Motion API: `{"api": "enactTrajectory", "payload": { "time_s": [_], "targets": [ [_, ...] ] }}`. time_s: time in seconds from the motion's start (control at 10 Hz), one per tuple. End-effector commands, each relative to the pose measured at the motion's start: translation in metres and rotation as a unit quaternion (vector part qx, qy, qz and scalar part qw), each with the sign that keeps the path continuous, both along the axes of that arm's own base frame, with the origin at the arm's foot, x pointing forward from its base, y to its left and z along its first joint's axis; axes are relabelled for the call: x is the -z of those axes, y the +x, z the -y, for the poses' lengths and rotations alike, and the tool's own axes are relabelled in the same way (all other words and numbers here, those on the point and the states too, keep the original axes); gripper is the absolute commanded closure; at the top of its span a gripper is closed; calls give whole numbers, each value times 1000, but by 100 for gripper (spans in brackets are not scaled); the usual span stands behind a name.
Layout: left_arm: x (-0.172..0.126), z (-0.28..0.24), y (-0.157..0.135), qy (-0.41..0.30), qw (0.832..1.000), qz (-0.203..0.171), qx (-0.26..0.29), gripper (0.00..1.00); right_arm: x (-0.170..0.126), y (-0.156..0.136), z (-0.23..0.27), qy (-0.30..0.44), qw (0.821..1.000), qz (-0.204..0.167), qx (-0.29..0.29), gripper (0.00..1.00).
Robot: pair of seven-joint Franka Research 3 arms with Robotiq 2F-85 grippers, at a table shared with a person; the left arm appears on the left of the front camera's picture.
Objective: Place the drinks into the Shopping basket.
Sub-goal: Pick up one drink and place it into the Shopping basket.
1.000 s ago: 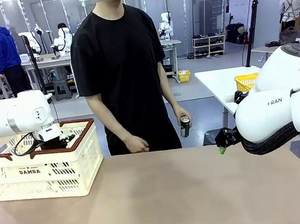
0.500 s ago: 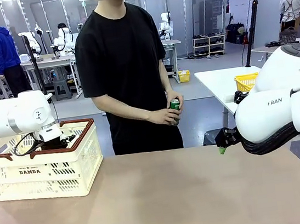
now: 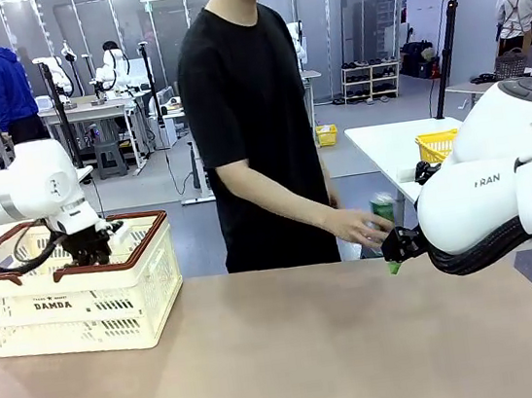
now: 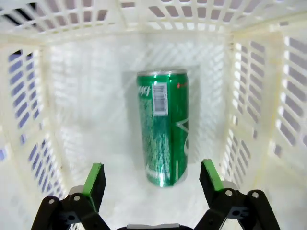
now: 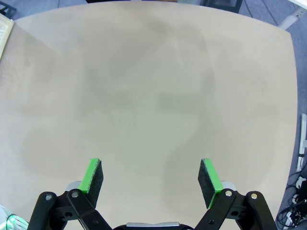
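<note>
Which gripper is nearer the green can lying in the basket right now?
Left. The left gripper hangs open directly over the green can inside the Shopping basket. The right gripper is open above the table, well away from the basket.

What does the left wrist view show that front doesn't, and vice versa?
Left wrist adds: a green can lying on the Shopping basket's floor, barcode up. It sits between the open left pincer's pads, clear of both. Front adds: the person's hand holding out a second can, blurred, near the table's far edge and close to the right arm. It also shows the DAMDA print on the basket's side. Shared: the basket, with the left pincer inside it.
</note>
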State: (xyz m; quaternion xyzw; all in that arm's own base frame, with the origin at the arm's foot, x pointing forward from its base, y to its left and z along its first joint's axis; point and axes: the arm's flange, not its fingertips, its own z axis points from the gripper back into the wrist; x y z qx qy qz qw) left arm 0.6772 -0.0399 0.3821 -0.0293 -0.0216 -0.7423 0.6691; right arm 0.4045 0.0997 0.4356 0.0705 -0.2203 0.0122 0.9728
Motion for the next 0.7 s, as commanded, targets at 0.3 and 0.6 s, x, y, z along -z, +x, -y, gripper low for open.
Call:
{"api": "enactTrajectory", "payload": {
  "time_s": [0.3,0.6],
  "targets": [
    [-103,2,-28,-7,999,50,1,1,1,0,1,2,1000,-1,0,0],
    [-164,24,-77,-20,994,109,21,1,1,0,1,2,1000,-1,0,0]
  ]
}}
